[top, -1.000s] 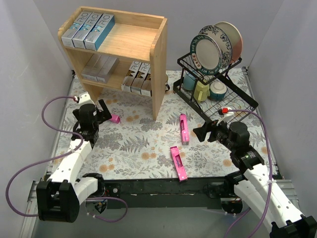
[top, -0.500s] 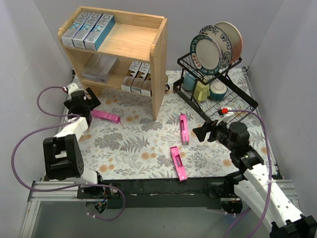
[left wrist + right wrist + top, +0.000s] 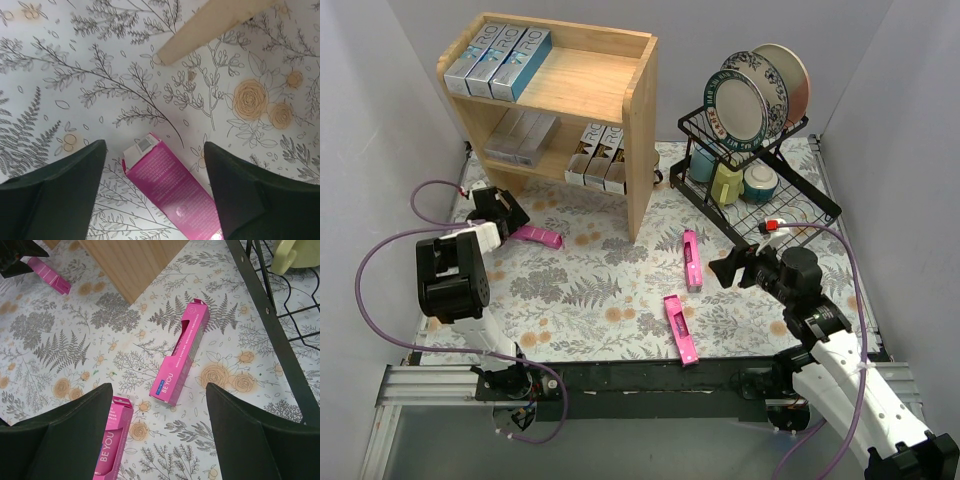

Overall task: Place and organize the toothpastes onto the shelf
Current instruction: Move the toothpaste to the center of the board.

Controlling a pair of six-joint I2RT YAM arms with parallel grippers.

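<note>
Left hand [image 3: 155, 146] has moved astride a pink toothpaste [image 3: 172, 192], its end cropped.

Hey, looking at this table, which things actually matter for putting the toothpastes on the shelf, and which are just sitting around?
Job: wooden shelf; left pink carton; middle pink carton; near pink carton; already shelved: silver-teal cartons, silver-white cartons, brown-gold cartons.
Lying about: black dish rack; plates; mugs.

I've brought my left gripper [image 3: 155, 145] back over the pink carton [image 3: 170, 187]; its end now lies between the fingers, seemingly untouched.
</note>
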